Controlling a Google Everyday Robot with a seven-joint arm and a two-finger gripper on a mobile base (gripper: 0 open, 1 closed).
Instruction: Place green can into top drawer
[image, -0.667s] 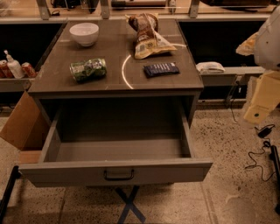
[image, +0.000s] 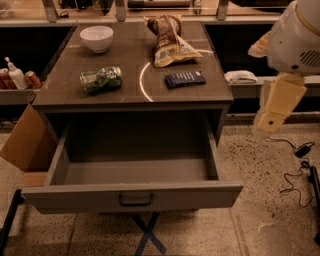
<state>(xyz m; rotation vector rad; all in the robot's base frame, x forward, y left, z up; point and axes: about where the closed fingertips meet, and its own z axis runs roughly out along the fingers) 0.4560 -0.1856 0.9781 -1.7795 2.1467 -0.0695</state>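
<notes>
The green can (image: 101, 79) lies on its side on the left part of the cabinet top (image: 125, 95), apart from everything else. The top drawer (image: 135, 172) is pulled wide open below it and its inside is bare; its dark pull handle (image: 136, 200) sits at the centre of the flat front. My arm's white wrist (image: 297, 37) and cream gripper fingers hang at the right of the cabinet, well away from the can. My gripper is open.
On the top stand a white bowl (image: 97, 38) at the back left, a chip bag (image: 169, 40) at the back and a dark snack bar (image: 185, 78) on the right. A cardboard box (image: 22, 142) leans at the left. Red cans (image: 32, 79) and a bottle (image: 15, 75) stand on a left shelf. Cables (image: 295, 175) lie on the right floor.
The cream gripper has swung a little to the left, toward the cabinet. The can, the drawer and the other things have not moved.
</notes>
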